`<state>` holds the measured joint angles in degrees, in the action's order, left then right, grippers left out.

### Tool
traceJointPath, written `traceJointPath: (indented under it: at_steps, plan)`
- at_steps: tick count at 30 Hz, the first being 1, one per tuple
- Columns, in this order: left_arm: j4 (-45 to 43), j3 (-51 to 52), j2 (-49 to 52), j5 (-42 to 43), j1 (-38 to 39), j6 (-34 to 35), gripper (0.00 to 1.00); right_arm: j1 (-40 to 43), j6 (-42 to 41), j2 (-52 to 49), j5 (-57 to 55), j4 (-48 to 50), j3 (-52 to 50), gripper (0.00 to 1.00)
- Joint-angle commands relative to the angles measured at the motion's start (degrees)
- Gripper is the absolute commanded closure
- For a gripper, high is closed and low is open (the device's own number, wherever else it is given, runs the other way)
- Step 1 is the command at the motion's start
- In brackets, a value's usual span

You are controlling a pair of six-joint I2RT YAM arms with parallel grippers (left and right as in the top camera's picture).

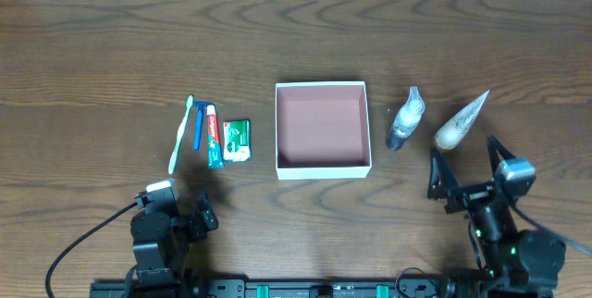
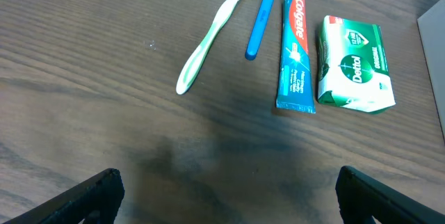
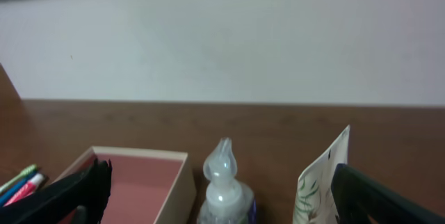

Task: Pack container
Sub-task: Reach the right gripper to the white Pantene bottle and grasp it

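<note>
The container (image 1: pixel 322 167), a shallow white box with a pink-brown inside, sits open at the table's middle and holds nothing; it also shows in the right wrist view (image 3: pixel 177 182). Left of it lie a green toothbrush (image 1: pixel 180 134), a blue razor (image 1: pixel 198 127), a toothpaste tube (image 1: pixel 214 137) and a green and white soap packet (image 1: pixel 237 140). Right of it lie a small clear bottle (image 1: pixel 405 118) and a pale pouch (image 1: pixel 461 120). My left gripper (image 1: pixel 176 207) is open below the toiletries. My right gripper (image 1: pixel 467 176) is open just below the bottle and pouch.
The left wrist view shows the toothbrush (image 2: pixel 208 37), razor (image 2: pixel 259 19), toothpaste (image 2: pixel 295 49) and soap packet (image 2: pixel 353 64) ahead of the fingers. The right wrist view shows the bottle (image 3: pixel 224 182) and pouch (image 3: pixel 321 179) close ahead, with a pale wall beyond the table's far edge.
</note>
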<state>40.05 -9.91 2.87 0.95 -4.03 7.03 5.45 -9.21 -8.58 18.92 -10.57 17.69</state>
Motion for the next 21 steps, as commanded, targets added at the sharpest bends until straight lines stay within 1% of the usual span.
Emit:
traceJointPath:
  at_steps: [1, 4, 7, 10, 13, 15, 16, 18, 19, 21]
  plan:
    - [0.13, 0.83, -0.31, 0.02, -0.28, -0.79, 0.02, 0.15, 0.13, -7.45, 0.63, -0.85, 3.89, 0.01]
    - [0.11, 0.83, -0.31, 0.02, -0.28, -0.79, 0.02, 0.15, 0.72, -17.81, 0.66, -3.43, 10.88, 0.01]
    - [0.13, 0.83, -0.31, 0.02, -0.28, -0.79, 0.02, 0.13, 0.74, -30.38, 0.87, -12.57, 24.28, 0.01]
    - [0.13, 0.83, -0.31, 0.02, -0.28, -0.79, 0.02, -0.31, 1.01, -43.15, 1.99, -27.85, 42.86, 0.01]
    - [0.13, 0.83, -0.31, 0.02, -0.28, -0.79, 0.02, -2.47, 2.58, -55.19, 5.97, -43.54, 62.34, 0.01]
    - [0.13, 0.83, -0.31, 0.02, -0.28, -0.79, 0.02, -3.8, 1.86, -61.13, 9.18, -50.07, 71.28, 0.01]
    - [0.13, 0.83, -0.31, 0.02, -0.28, -0.79, 0.02, -4.44, 2.14, -63.73, 10.05, -53.44, 74.77, 0.01]
    - [0.13, 0.83, -0.31, 0.02, -0.28, -0.79, 0.02, -5.33, 3.58, -67.43, 9.29, -55.3, 78.07, 0.01]
    - [0.13, 0.83, -0.31, 0.02, -0.28, -0.79, 0.02, -5.6, 3.93, -68.98, 6.97, -56.15, 78.71, 0.01]
    - [0.13, 0.83, -0.31, 0.02, -0.28, -0.79, 0.02, -5.64, 2.49, -71.32, -1.09, -58.16, 78.73, 0.01]
